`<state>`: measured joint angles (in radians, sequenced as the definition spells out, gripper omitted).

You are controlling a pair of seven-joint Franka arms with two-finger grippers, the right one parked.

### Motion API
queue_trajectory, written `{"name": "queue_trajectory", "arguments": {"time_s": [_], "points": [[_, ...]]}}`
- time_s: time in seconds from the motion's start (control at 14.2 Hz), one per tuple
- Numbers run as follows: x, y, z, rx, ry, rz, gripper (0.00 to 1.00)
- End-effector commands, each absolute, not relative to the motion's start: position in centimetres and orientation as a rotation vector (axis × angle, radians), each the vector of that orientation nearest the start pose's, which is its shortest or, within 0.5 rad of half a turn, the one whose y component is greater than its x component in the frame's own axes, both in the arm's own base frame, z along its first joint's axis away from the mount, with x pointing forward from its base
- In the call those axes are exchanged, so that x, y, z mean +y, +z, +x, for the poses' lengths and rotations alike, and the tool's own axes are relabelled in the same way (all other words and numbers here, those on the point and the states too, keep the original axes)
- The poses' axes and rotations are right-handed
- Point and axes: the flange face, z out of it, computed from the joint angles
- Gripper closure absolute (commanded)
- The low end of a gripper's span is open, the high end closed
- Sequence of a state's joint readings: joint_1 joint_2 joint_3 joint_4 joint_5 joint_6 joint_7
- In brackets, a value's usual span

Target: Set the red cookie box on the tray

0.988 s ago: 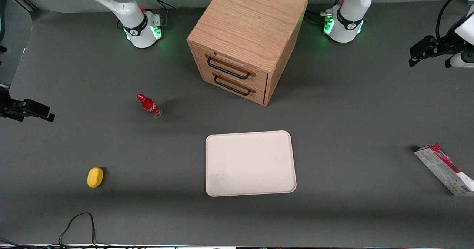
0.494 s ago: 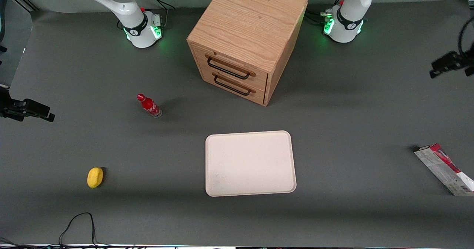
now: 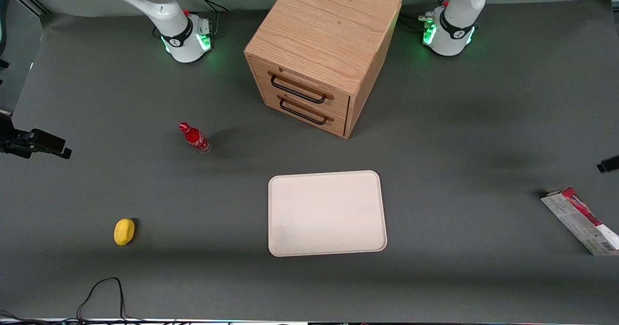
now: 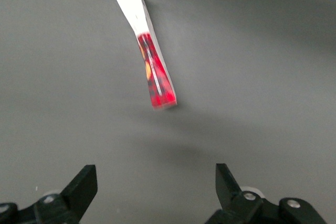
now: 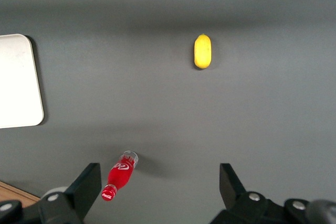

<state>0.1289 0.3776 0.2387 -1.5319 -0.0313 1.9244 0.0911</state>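
Note:
The red cookie box (image 3: 580, 220) lies flat on the grey table at the working arm's end, long and thin with white printed panels and a barcode. In the left wrist view the box (image 4: 144, 43) lies on the table ahead of my left gripper (image 4: 156, 182), which is open, empty and hovers above bare table, clear of the box. In the front view only a dark tip of the gripper (image 3: 609, 164) shows at the frame edge, a little farther from the camera than the box. The cream-white tray (image 3: 327, 213) lies bare mid-table, well apart from the box.
A wooden drawer cabinet (image 3: 321, 54) with two closed drawers stands farther from the camera than the tray. A small red bottle (image 3: 195, 138) and a yellow object (image 3: 124, 231) sit toward the parked arm's end. A black cable (image 3: 101, 291) lies near the front edge.
My left gripper has moved toward the front camera and toward the box, slipping almost out of the front view's edge. The box, the tray and everything else have stayed put.

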Motion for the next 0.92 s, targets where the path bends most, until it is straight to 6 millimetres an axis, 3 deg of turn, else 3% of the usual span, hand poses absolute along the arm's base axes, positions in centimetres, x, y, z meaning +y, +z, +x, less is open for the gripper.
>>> {"name": "queue_trajectory", "arguments": {"time_s": [0.0, 0.21, 0.42, 0.64, 0.78, 0.85], "points": [[23.5, 42.1, 69.6, -0.410, -0.047, -2.970, 0.00], [26.7, 37.1, 72.2, -0.496, -0.186, -2.965, 0.00], [27.4, 31.0, 73.5, -0.593, -0.275, -2.966, 0.00], [27.6, 26.7, 73.9, -0.661, -0.314, -2.945, 0.01], [27.9, 24.8, 73.6, -0.706, -0.292, -2.957, 0.10], [28.0, 24.5, 73.4, -0.751, -0.286, -2.975, 0.26]]}}
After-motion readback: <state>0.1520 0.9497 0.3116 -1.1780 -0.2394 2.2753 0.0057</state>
